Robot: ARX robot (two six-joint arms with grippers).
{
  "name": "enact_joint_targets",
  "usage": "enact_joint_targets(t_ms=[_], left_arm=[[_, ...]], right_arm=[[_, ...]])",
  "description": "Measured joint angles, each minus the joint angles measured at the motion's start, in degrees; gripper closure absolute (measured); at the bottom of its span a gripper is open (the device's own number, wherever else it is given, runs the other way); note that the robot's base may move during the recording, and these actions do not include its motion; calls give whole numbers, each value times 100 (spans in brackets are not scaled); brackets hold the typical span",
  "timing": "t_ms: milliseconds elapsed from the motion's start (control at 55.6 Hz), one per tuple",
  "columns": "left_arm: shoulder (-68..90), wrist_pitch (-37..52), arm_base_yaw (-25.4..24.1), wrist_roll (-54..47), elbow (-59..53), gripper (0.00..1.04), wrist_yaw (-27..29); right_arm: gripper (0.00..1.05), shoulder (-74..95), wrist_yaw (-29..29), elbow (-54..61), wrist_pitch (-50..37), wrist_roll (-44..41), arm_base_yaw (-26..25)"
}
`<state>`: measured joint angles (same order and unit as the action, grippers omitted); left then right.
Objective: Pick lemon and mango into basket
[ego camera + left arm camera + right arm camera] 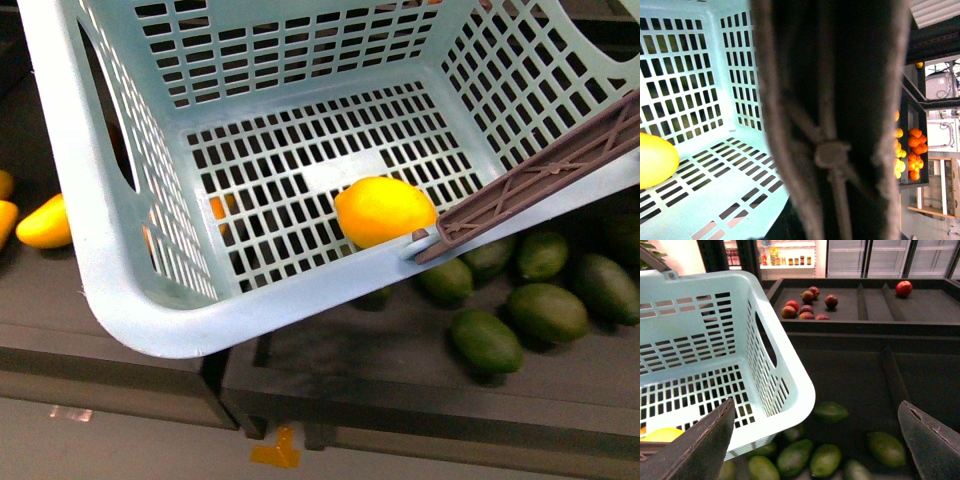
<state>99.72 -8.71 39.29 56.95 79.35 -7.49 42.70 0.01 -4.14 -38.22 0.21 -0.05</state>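
lemon [385,210] rests on the slotted floor of the basket [95,230], against the near wall at frame centre, beside the left gripper's brown finger [540,185]. mango [45,222], judged to be the orange-yellow fruit at the left edge, lies outside, just beyond the basket's left wall, its long axis slanting from lower left to upper right. right jaws stand wide apart and empty above the green fruits [485,340] at lower right, so the whole basket lies between them and the mango; the left arm is on the nearer side. left jaws cannot be read, since their own blurred finger fills the middle of that wrist view. red fruits [807,305] lie in a far tray.
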Motion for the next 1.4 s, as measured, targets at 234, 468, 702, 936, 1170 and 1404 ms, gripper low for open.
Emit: enact_joint_targets(t_ms=[234,468,702,936,1170,1404], left_arm=[[0,0,0,0,-2,100,-7],[0,0,-2,0,-2,100,15],[-2,0,-2,-7,-2,100,4],[-9,0,-2,-2,-2,100,-4],[-9,0,-2,-7,-2,100,-4],[-9,0,-2,-9,-2,100,-2]], right_arm=[[9,-4,0,0,0,-2,0],[9,-7,4,0,0,-2,0],[9,2,0,2,0,0,2],[9,0,2,2,2,-2,2],[9,0,2,2,0,0,2],[9,-4,0,2,0,0,2]])
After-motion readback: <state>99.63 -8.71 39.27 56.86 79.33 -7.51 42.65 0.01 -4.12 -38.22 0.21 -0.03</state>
